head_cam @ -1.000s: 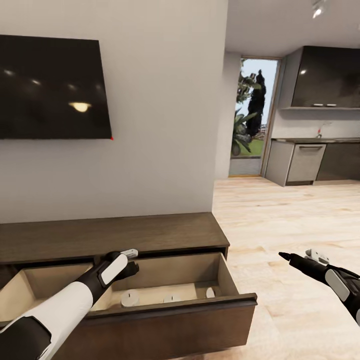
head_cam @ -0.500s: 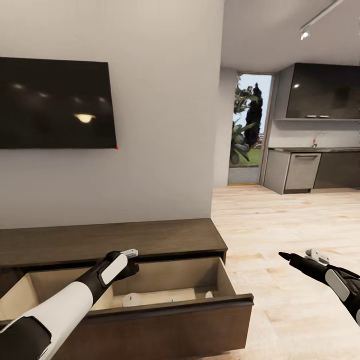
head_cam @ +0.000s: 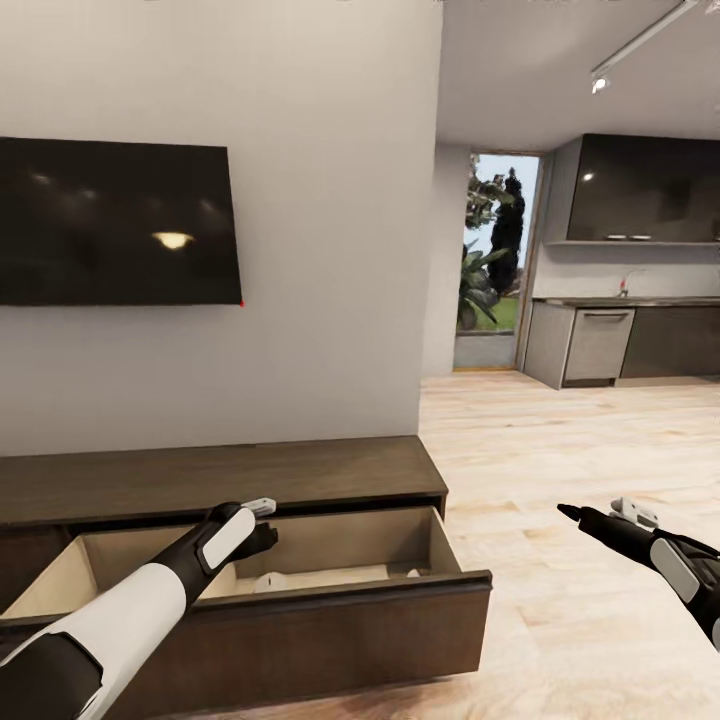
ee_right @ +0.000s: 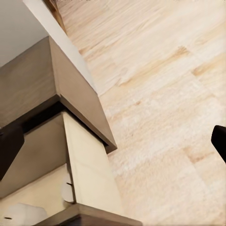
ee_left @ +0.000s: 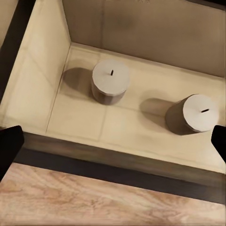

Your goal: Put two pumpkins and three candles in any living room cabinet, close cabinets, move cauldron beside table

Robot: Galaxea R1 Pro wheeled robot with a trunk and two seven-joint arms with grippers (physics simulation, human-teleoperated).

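Pale plank flooring (head_cam: 560,470) runs from the living room toward a dark grey kitchen (head_cam: 640,300) and a glazed doorway with greenery beyond, while a flat black television (head_cam: 115,222) hangs on the smooth off-white wall (head_cam: 330,250). Below it stands the long, low dark-brown wood cabinet (head_cam: 220,475), its wide handleless drawer (head_cam: 300,625) pulled out to show matte beige walls and floor. Inside that drawer, seen from the left wrist, two short pale-grey cylindrical candles (ee_left: 110,81) (ee_left: 199,112) with small dark wicks stand upright and well apart, each casting a soft shadow; from the right wrist a third pale round shape sits by the drawer's end wall, too cropped to name. The left gripper (head_cam: 262,522), on a white-and-black arm reaching in from the lower left, hangs above the open drawer near its back, its jaws spread wide at the wrist picture's edges with nothing between them. The right gripper (head_cam: 600,515) is held out over bare floor, well clear of the cabinet's right end, jaws likewise parted and empty. Open floor lies all along the cabinet's right side and in front of the drawer's square front edge.
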